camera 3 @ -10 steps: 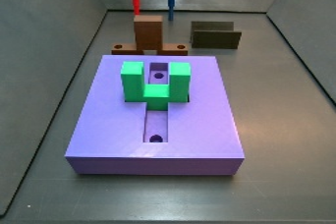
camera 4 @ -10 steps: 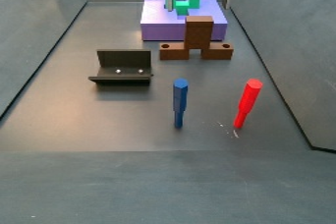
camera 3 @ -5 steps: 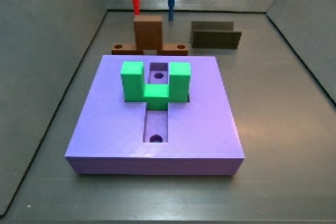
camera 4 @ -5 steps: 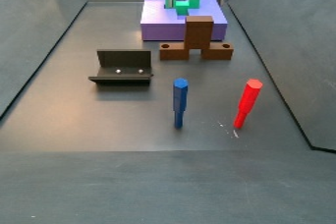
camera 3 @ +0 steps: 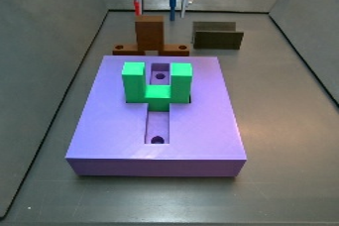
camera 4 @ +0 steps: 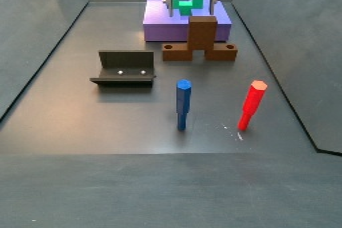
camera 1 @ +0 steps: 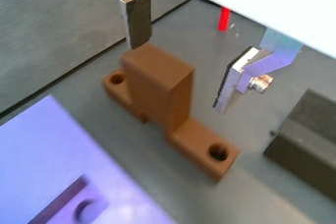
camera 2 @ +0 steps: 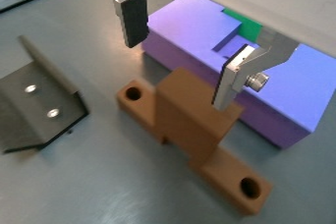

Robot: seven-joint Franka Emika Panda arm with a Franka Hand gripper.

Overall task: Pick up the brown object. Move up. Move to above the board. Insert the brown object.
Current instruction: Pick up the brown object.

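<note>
The brown object (camera 2: 197, 128) sits on the floor just beside the board's (camera 2: 286, 81) far edge, with the gripper (camera 1: 184, 56) hovering right above it, spread wide and holding nothing, 1 finger (camera 1: 137, 19) on either side of the block. It looks rigid, light and smooth, so I'd say you should pinch the tall block's 2 flat sides, not the thin holed bar. Beyond the brown object stand a dark box (camera 3: 219, 38), a red peg (camera 4: 250, 106) and a blue peg (camera 4: 183, 105), all apart from it; the green block (camera 3: 155, 81) on the board flanks the groove you're aiming for.

One claw (camera 2: 182, 46); one brown object (camera 4: 202, 39); one board (camera 3: 159, 121); one fixture (camera 4: 128, 69); two pegs.
</note>
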